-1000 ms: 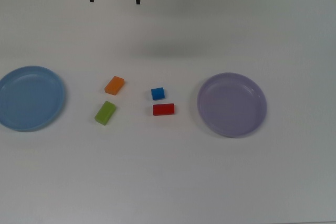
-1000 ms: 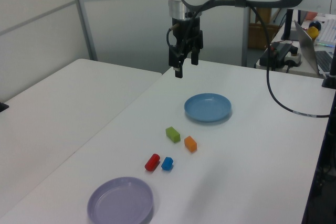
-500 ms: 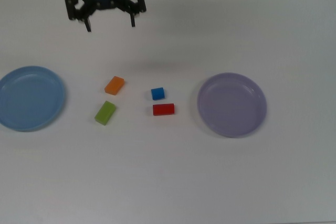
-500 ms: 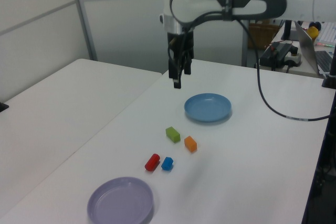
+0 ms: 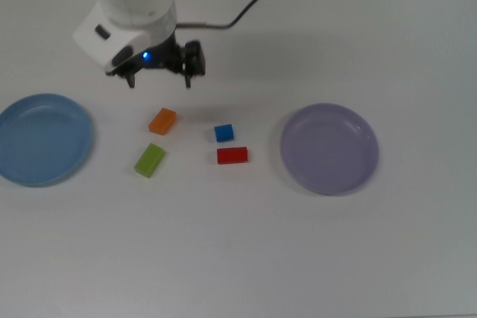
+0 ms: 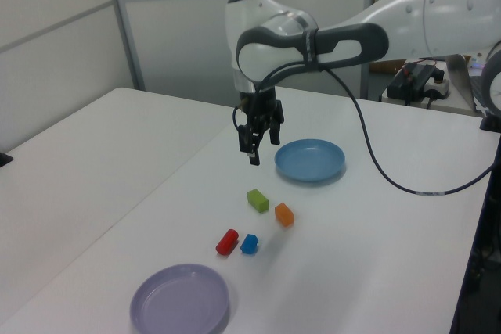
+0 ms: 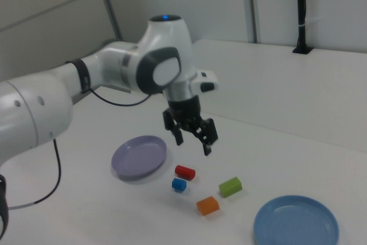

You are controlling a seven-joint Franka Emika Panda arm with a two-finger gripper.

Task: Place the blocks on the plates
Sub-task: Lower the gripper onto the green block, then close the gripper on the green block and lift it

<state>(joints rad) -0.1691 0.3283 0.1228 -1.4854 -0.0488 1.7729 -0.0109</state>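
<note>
Looking at the four blocks first, we are finding all of them lying on the bare white table (image 5: pixel 246 258), none on a plate. Taking the orange block (image 5: pixel 162 121) as our landmark in the top view, the lime-green block (image 5: pixel 150 160) is sitting just below it, the blue block (image 5: pixel 224 132) is lying off to the top view's right of it, and the red block (image 5: pixel 232 156) is resting just beyond the blue one, lower in the picture. The blocks are close together but we are seeing gaps between them all.

Moving outward, the light blue plate (image 5: pixel 43 139) is lying well apart from the orange block on the top view's left, and the lavender plate (image 5: pixel 329 148) is sitting on the far side of the red and blue blocks, on the top view's right. Both plates are holding nothing.

We are seeing the gripper (image 5: pixel 159 80) hanging in the air above the table, near the orange block and toward the top edge of the top view. Its fingers are standing apart with nothing between them, pointing down.

We are judging the task as barely begun: no block is placed and all four are left to carry. From where the gripper hangs, the orange block looks like the likeliest first pick, though we are only guessing.
</note>
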